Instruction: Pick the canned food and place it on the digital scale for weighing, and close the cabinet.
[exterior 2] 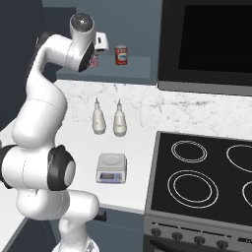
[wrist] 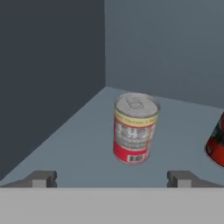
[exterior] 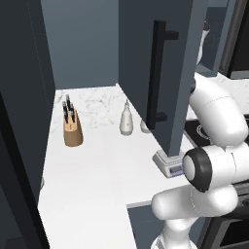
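Observation:
The canned food (wrist: 134,127), a short tin with a red label and silvery top, stands upright on the cabinet shelf (wrist: 78,144). My gripper (wrist: 113,179) is open in front of it, one fingertip to each side, and does not touch it. In the right base view the arm reaches up to the shelf, with the canned food (exterior 2: 121,55) just below the hand. The cabinet door (exterior: 180,73), with its long black bar handle (exterior: 158,73), stands open. The digital scale (exterior 2: 111,168) sits bare on the counter near the stove, and the digital scale (exterior: 170,163) lies to the right of the open door.
A second red item (wrist: 216,142) sits on the shelf close to the can. Two white bottles (exterior 2: 99,120) (exterior 2: 119,122) stand behind the scale. A knife block (exterior: 73,129) stands on the counter's left. The stove (exterior 2: 197,182) lies right, under a dark microwave (exterior 2: 206,44).

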{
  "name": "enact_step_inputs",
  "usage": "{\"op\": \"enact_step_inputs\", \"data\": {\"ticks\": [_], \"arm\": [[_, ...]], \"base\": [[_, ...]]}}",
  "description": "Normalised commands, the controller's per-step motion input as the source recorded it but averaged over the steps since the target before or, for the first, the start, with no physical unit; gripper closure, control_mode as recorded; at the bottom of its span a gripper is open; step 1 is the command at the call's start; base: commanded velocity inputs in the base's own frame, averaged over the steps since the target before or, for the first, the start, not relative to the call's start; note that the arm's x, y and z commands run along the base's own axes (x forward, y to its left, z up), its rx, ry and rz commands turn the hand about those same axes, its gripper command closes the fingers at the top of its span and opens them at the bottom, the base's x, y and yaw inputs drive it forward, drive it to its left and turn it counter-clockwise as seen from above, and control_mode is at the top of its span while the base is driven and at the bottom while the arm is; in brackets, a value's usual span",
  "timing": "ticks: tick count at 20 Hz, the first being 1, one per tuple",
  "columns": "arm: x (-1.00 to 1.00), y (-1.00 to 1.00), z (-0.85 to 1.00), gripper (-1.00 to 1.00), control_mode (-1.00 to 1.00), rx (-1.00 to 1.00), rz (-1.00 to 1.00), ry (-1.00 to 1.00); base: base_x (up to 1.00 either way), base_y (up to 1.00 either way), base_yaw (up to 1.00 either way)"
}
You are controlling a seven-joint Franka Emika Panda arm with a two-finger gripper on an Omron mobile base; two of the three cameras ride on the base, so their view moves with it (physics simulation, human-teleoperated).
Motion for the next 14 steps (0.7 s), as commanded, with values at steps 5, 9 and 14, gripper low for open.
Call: {"op": "enact_step_inputs", "data": {"ticks": [5, 9, 14], "arm": [[0.32, 0.0, 0.0, -1.0, -1.0, 0.0, 0.0, 0.0], [0.34, 0.0, 0.0, -1.0, -1.0, 0.0, 0.0, 0.0], [0.32, 0.0, -0.02, -1.0, -1.0, 0.0, 0.0, 0.0]], "base": [[0.0, 0.0, 0.0], [0.0, 0.0, 0.0], [0.0, 0.0, 0.0]]}}
